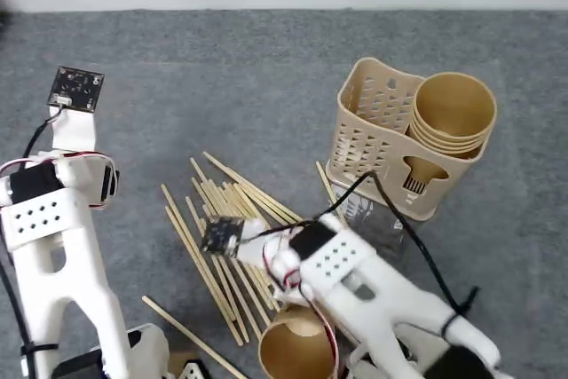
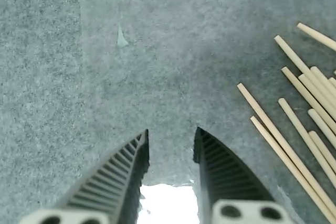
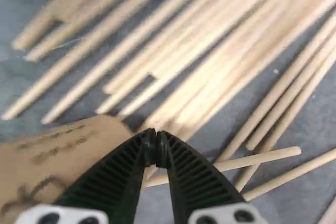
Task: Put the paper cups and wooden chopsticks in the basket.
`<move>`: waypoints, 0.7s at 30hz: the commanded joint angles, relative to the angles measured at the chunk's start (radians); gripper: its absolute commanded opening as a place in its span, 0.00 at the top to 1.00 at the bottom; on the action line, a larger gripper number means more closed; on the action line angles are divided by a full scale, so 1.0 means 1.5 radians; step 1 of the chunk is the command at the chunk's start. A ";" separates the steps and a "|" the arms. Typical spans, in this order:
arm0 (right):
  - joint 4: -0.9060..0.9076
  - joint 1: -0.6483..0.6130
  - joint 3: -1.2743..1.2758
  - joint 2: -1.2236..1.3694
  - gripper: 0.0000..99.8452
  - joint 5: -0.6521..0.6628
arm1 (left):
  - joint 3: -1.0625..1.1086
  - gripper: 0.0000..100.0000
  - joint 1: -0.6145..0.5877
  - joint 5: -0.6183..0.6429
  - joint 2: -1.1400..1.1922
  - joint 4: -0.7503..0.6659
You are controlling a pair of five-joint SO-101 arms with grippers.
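At table centre: wooden chopsticks (image 1: 222,228) lie in a loose fan on the grey mat (image 1: 222,68); one stray stick (image 1: 186,333) lies apart, nearer the front.
Basket (image 1: 366,126): upright, well behind the pile and off to its right in the high view, with a nested stack of paper cups (image 1: 454,111) in one side.
Loose paper cup (image 1: 297,348): at the front edge, just beside the right arm (image 1: 373,290).
Right gripper (image 3: 156,144): low over the pile, fingertips pressed together with nothing visibly between them, the cup's side close by.
Left gripper (image 2: 170,132): over bare mat near the sticks' ends, fingers apart, holding nothing.
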 commanded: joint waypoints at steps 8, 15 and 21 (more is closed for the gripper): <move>-0.198 0.112 -0.003 0.094 0.99 0.025 | -0.031 0.86 -0.004 0.000 -0.005 -0.008; -0.129 0.125 -0.111 0.094 0.99 0.019 | -0.031 0.86 -0.004 0.000 -0.005 -0.008; 0.037 0.121 -0.265 0.094 0.99 0.019 | -0.030 0.86 -0.004 0.000 -0.005 -0.008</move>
